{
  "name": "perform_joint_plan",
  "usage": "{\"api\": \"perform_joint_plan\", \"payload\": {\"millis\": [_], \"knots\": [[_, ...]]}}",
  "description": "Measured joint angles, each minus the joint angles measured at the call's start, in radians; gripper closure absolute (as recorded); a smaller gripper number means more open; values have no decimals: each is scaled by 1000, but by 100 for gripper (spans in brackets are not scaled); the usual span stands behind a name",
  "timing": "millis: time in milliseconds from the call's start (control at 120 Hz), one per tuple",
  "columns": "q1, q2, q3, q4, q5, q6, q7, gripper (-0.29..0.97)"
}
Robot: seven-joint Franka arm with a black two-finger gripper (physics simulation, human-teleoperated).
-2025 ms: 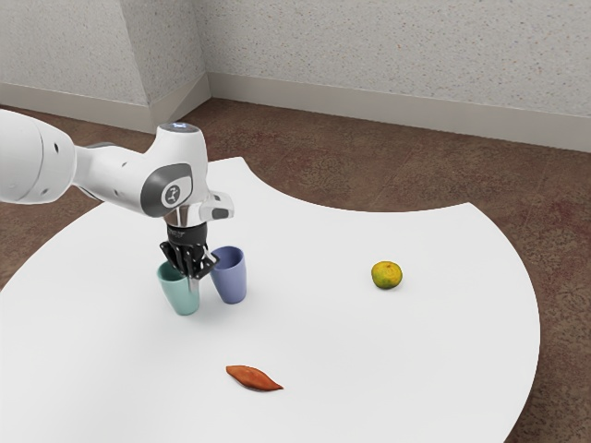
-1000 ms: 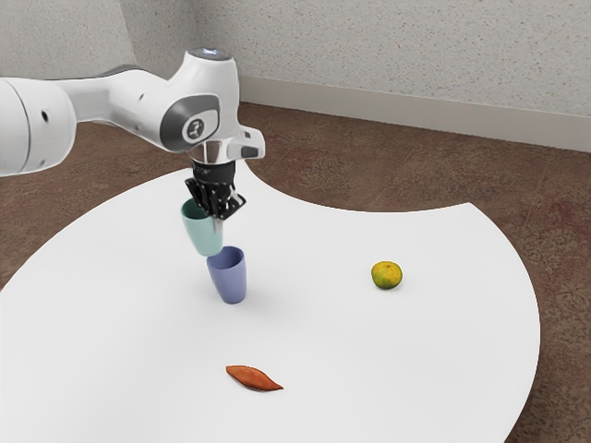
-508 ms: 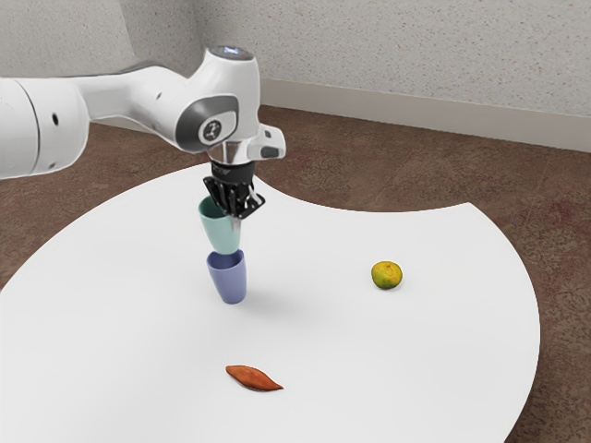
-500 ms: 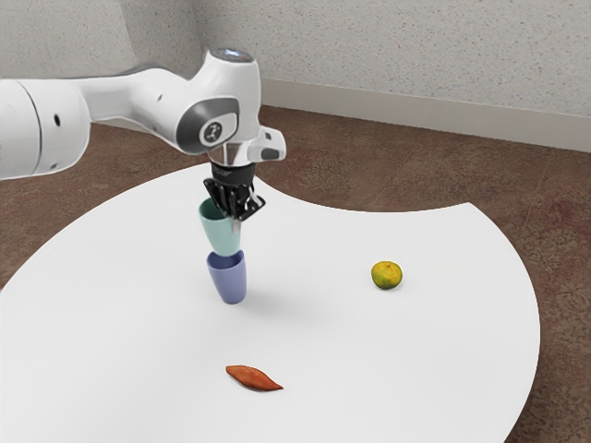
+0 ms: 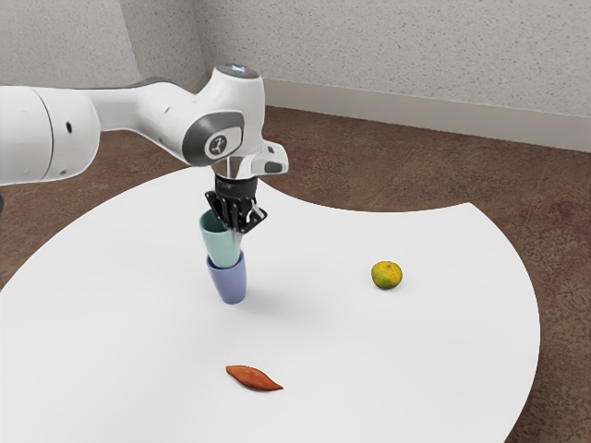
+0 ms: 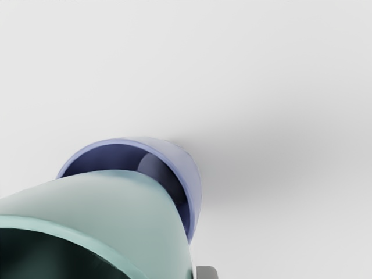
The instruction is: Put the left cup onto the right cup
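White round table, brown carpet, speckled wall. Left of centre in the exterior view, the gripper pinches the teal cup by its rim, with the cup's base at the mouth of the purple cup. A tangerine sits right of centre and a sweet potato at lower centre. The wrist view peers past the teal cup into the purple cup. The arm's joint emblem is too small to read.

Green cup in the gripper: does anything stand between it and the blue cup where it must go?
Nothing visible does. The gripper holds the green cup by its rim, base right at the open mouth of the blue cup. The orange fruit and the sweet potato lie elsewhere on the table, well aside.
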Motion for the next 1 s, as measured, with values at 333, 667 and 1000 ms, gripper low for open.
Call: {"api": "perform_joint_plan", "payload": {"millis": [333, 667, 1000], "knots": [[0, -13, 2, -5, 9, 20, -9, 15], [-4, -254, 10, -84, -19, -88, -13, 3], [-5, -293, 14, -103, -49, -171, -16, 1]]}}
